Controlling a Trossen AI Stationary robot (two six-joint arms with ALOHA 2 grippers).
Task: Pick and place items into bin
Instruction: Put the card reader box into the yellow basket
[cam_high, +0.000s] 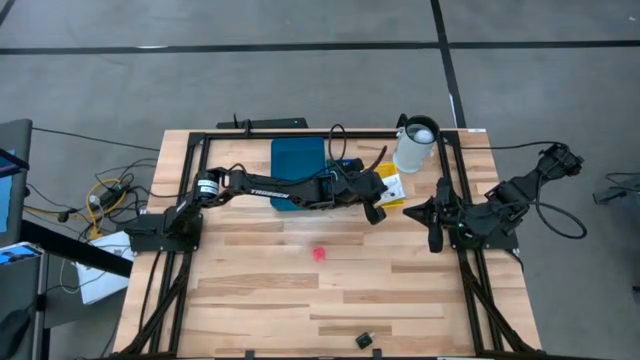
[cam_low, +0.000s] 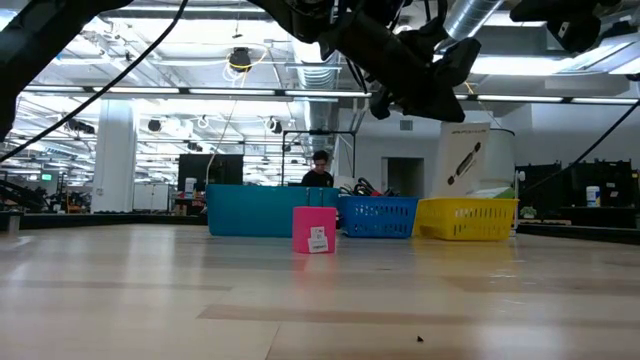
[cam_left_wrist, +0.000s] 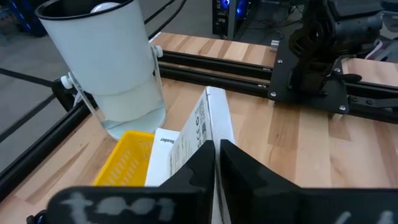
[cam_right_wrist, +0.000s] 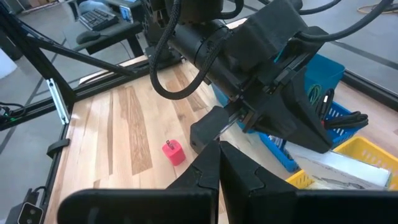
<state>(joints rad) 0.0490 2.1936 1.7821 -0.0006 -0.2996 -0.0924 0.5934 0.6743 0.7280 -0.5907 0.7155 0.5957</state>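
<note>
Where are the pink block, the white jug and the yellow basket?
pink block (cam_high: 319, 253): high view, middle of its top.
white jug (cam_left_wrist: 112, 68): left wrist view, middle of its side wall.
yellow basket (cam_left_wrist: 121, 163): left wrist view, its near side wall.

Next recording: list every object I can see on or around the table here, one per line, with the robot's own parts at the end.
Teal bin: one, far side of the table, under the left arm.
Blue basket: one, beside the teal bin, holding dark stick-like items.
Yellow basket: one, next to the white jug.
White jug: one, far right corner of the table.
White printed card: one, leaning by the yellow basket, just ahead of the left gripper.
Pink piece: one, mid-table, standing alone.
Black block: one, small, near edge of the table.
Person: one, in the room behind the bins.
Left gripper: fingers shut, by the baskets.
Right gripper: fingers shut, parked at the right side.
</note>
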